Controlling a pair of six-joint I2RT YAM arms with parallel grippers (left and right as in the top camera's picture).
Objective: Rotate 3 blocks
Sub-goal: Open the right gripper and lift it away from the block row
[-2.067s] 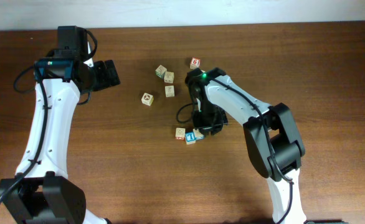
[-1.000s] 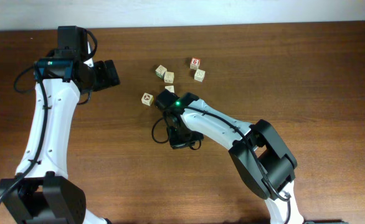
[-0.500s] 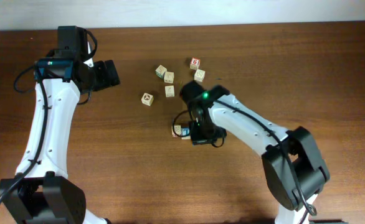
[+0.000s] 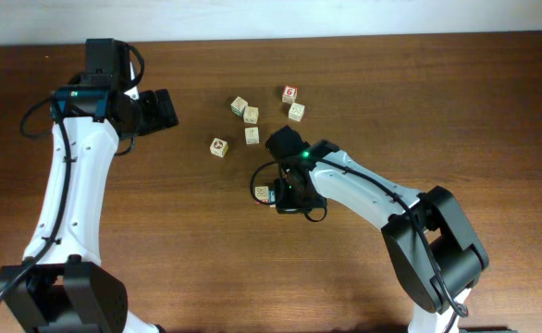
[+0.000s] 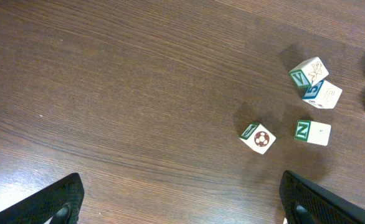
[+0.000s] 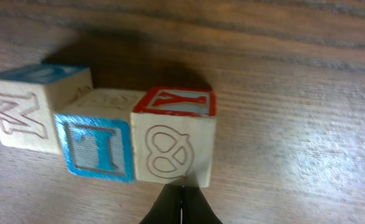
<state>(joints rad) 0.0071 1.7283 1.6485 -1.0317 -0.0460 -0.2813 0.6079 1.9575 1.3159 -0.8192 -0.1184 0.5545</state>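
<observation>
A: Overhead?
B: L gripper [image 4: 163, 109] stands apart, nothing in it, toward 10 o'clock of the table [image 4: 160, 240]. R gripper [image 4: 289, 196] mid-table, blocks [image 4: 263, 193] just at its 9 o'clock.
A: L wrist?
B: Fingers wide. Ball-print cube [image 5: 258, 137] & N cube [image 5: 312, 132] lie off at 2 o'clock.
A: R wrist?
B: Tips pressed together, holding nothing, right below the Y-topped block [image 6: 173, 140]. Blue T block [image 6: 95, 146] touches it at 9 o'clock, M block [image 6: 27, 118] beyond.
</observation>
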